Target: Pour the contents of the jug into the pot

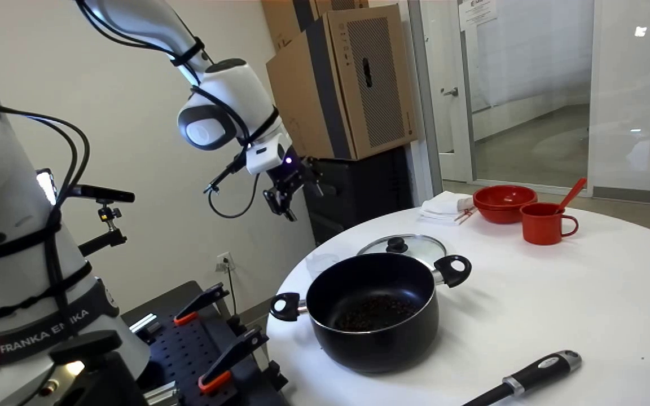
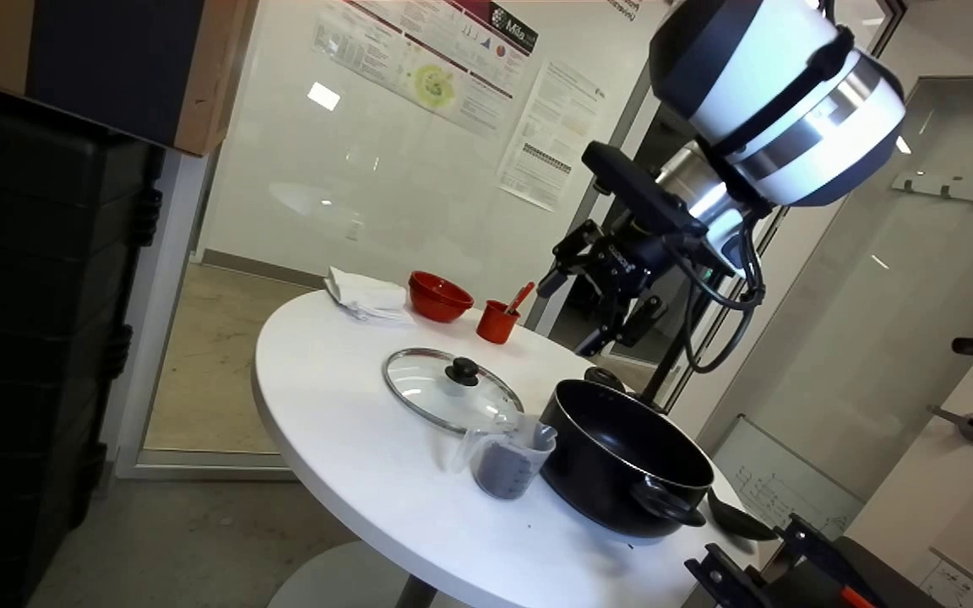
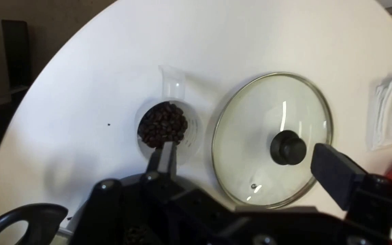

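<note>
Posters [image 2: 432, 76] hang on the pale wall [image 2: 267, 169] behind my round white surface [image 2: 330, 371]. Going left to right in an exterior view, I have the folded white cloth [image 2: 372, 294] and the nested red bowls [image 2: 437, 301] toward the far edge, out of my way, I'd guess. Nearer lies the glass lid [image 2: 440, 397], flat with its knob up, probably so the black cooking pot [image 2: 600, 487] can take a pour. Farther back, the red mug [image 2: 495, 328] has a red utensil [image 2: 524, 295] leaning in it. Next is my clear measuring jug [image 2: 508, 470], upright just beside the pot, handle pointing away from it and spout toward it, which should suit a short tip across; whether they touch I can't tell. The wrist view shows dark beans [image 3: 163, 124] inside it. The pot stands to its right, and dark pieces [image 1: 378, 314], apparently the same beans, lie on its floor, so part may be poured.

My arm [image 2: 778, 110] extends from the upper right there, wrist canted, and the gripper [image 3: 246, 165] hangs well above the surface, over the jug and lid, its jaws spread wide with nothing between them.
</note>
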`<state>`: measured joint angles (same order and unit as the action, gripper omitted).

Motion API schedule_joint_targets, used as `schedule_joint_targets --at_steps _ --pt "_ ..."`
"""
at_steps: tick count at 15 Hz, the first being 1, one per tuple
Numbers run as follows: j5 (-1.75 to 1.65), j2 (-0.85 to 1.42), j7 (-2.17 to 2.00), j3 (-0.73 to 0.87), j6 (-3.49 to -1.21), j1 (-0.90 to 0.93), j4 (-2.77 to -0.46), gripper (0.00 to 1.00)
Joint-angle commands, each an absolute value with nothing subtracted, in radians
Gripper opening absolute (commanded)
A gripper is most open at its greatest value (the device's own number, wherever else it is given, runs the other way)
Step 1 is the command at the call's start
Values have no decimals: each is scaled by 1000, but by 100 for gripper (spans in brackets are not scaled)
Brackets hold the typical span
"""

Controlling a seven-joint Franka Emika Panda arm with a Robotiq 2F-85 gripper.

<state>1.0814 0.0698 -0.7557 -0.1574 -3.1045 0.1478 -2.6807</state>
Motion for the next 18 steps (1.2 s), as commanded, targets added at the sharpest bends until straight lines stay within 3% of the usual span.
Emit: schedule_joint_targets --at_steps 1,18 --pt "1072 87 -759 -136 -3090 143 -2674 100" --pt "1043 361 -863 -200 -3353 326 -2567 100"
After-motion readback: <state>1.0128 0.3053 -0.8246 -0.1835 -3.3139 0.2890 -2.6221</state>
